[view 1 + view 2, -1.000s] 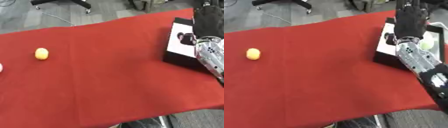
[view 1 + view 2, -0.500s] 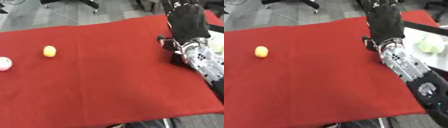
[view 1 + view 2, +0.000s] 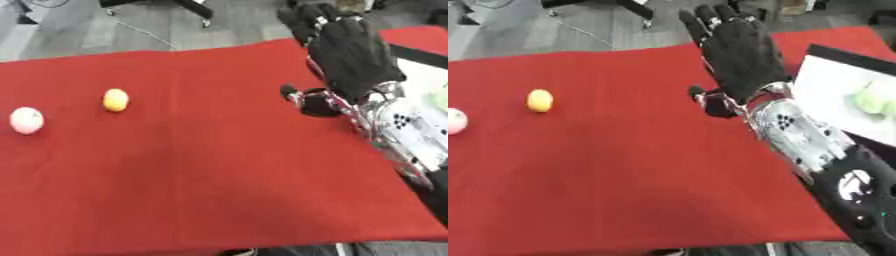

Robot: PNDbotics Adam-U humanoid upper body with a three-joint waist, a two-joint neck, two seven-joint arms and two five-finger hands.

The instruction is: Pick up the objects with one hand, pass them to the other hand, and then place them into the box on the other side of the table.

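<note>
My right hand (image 3: 741, 57) hovers over the red tablecloth right of centre, black-gloved, fingers straight and spread, thumb out to the left, holding nothing. A yellow, lemon-like object (image 3: 115, 99) lies on the cloth at the left. Further left, near the edge, lies a pale pink-white ball (image 3: 26, 120). The white-lined box (image 3: 837, 87) with a black rim stands at the right, behind my forearm, with a green object (image 3: 874, 99) in it. My left hand shows in neither view.
The red cloth (image 3: 192, 175) covers the table; its front edge runs along the bottom of the views. Grey floor and the legs of a chair (image 3: 197, 7) lie beyond the far edge.
My right hand has come away from the box and moved left over the cloth, staying open. The camera has swung left, bringing the pale ball into sight.
</note>
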